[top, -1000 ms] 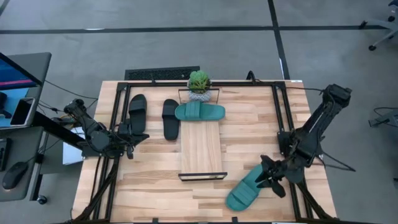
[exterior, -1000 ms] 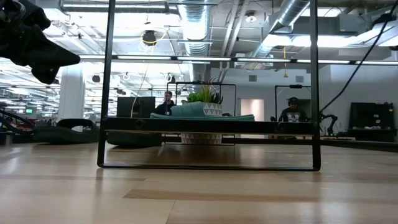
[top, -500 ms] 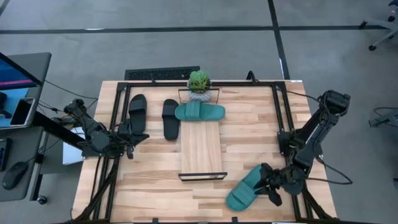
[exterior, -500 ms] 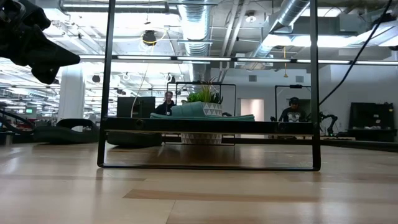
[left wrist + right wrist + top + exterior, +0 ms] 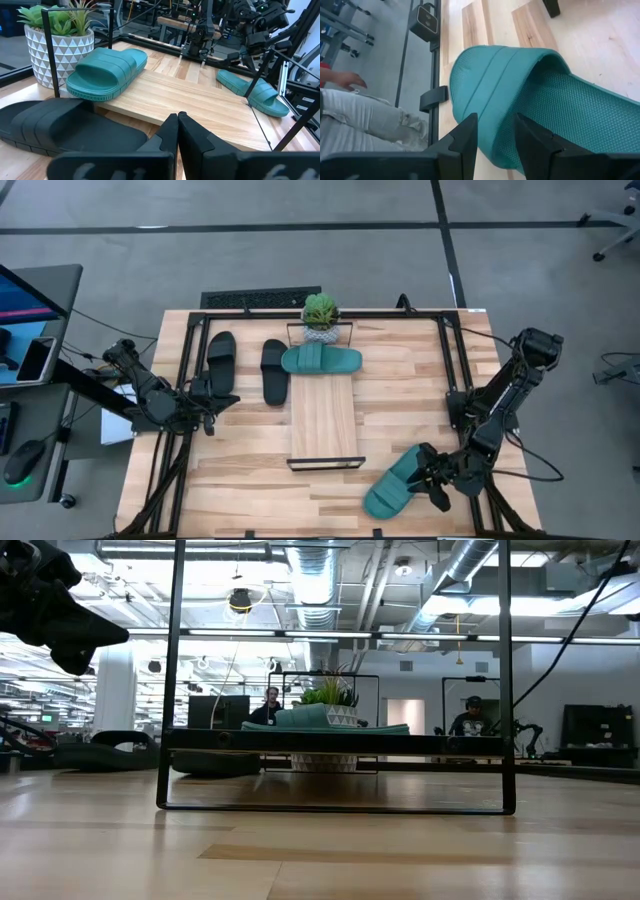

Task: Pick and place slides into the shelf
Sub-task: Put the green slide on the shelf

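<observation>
right hand (image 5: 432, 475) had dropped to the loose teal slide (image 5: 397, 483) on the desk (image 5: 400, 395).
over the last second the right arm lowered and drew in, and the hand's open fingers (image 5: 465, 137) straddled the slide's rim without clamping it, so the grasp looked imminent. one teal slide (image 5: 321, 360) already lay across the far end of the shelf (image 5: 323, 420); two black slides (image 5: 246, 366) waited just beside it. the left hand (image 5: 215, 405) hovered closed near the black pair, unmoved.
</observation>
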Tool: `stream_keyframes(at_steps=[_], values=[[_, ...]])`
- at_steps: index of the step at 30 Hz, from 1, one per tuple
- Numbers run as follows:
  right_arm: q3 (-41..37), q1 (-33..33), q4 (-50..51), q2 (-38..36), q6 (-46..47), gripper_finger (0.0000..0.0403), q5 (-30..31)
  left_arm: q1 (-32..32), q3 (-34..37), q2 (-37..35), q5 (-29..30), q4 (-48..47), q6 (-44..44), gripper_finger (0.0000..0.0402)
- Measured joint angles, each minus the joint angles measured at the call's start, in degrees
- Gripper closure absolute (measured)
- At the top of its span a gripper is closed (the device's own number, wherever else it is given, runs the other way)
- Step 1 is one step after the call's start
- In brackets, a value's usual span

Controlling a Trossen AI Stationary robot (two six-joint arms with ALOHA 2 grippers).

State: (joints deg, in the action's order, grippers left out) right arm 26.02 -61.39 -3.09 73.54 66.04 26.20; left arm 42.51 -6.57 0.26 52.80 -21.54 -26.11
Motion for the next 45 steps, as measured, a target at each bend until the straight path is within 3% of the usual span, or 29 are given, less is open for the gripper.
stream_keyframes(at_steps=[45], values=[[0.0, 2.3, -0.4, 0.0, -3.1, 0.0287, -3.9, 0.0, 0.0, 0.0, 0.0, 0.0, 0.0, 0.0401]])
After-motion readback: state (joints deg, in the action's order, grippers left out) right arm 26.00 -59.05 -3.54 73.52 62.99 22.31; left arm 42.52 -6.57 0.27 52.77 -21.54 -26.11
